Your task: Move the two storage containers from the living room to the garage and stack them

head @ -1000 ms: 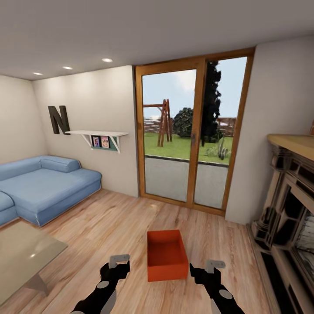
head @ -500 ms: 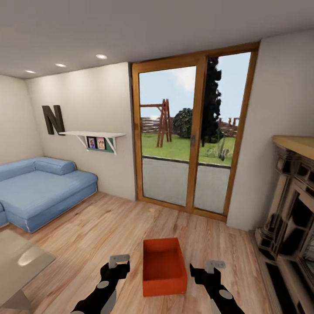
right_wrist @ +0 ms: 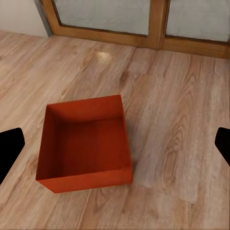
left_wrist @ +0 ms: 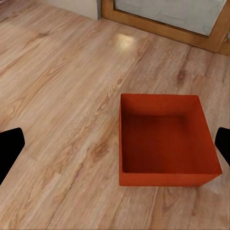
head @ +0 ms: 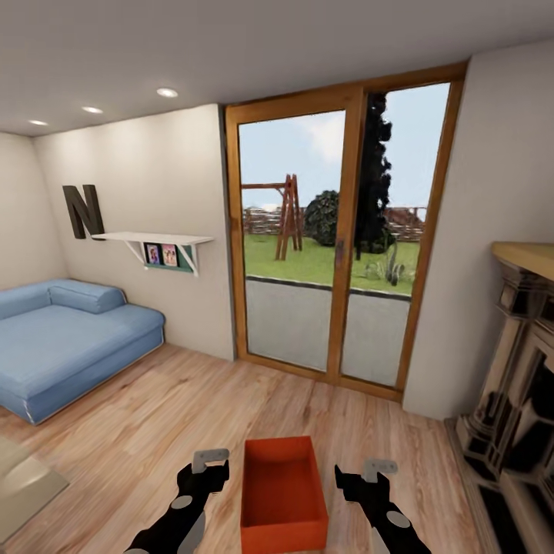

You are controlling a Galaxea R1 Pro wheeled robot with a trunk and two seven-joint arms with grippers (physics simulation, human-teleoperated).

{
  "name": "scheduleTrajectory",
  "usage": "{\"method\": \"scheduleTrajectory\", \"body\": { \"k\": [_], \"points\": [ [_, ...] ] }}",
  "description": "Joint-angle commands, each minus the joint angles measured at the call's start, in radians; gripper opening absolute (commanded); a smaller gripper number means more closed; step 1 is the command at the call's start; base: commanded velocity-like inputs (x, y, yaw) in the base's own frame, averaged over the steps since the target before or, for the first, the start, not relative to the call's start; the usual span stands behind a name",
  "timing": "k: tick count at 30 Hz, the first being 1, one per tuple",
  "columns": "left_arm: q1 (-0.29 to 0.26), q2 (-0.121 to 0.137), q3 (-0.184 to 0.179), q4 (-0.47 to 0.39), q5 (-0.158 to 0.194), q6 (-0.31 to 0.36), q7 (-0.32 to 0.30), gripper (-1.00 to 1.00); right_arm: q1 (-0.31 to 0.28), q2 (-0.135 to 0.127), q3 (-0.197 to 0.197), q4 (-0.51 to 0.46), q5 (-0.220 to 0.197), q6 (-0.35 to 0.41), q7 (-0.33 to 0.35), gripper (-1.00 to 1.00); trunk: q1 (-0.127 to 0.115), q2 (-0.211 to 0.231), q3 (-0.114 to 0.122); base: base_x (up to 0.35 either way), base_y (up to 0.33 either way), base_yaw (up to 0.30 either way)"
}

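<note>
One orange-red storage container (head: 283, 500) sits open-topped and empty on the light wood plank floor of the living room, straight ahead of me and low in the head view. My left gripper (head: 209, 460) hangs open to its left, my right gripper (head: 378, 467) open to its right, both clear of its walls. The left wrist view looks down into the container (left_wrist: 165, 141), with a black fingertip (left_wrist: 9, 148) at each side of the picture. From the right wrist the container (right_wrist: 86, 143) also lies between widely spread fingertips (right_wrist: 224, 143). The second container and the garage are out of view.
Wood-framed glass doors (head: 331, 246) stand ahead, beyond the container. A blue sofa (head: 69, 338) lines the left wall under a white shelf (head: 158, 240). The fireplace (head: 515, 369) juts out at right. A glass table corner (head: 19, 481) shows at lower left.
The whole view has shifted: I have moved closer to the doors, so the sofa and table slid left and the container sits lower and nearer. Both arms hold the same pose.
</note>
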Motion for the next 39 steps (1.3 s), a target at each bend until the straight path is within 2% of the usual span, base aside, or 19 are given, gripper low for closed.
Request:
{"method": "scheduleTrajectory", "body": {
  "k": [1,21,39],
  "points": [
    [0.0,-0.001,0.005,0.001,-0.003,-0.004,0.001,1.0,0.0,-0.001,0.005,0.001,-0.01,-0.004,-0.004,1.0,0.001,-0.001,0.0,0.325,-0.053,0.0],
    [0.0,-0.001,0.005,0.001,-0.003,-0.003,0.001,1.0,0.0,-0.001,0.005,0.001,-0.01,-0.004,-0.004,1.0,0.001,-0.001,0.0,0.329,-0.006,0.0],
    [0.0,-0.001,0.005,0.001,-0.003,-0.004,0.001,1.0,0.0,0.0,0.005,0.007,-0.01,-0.004,-0.004,1.0,0.001,-0.001,0.0,0.33,-0.105,0.0]
  ]
}}
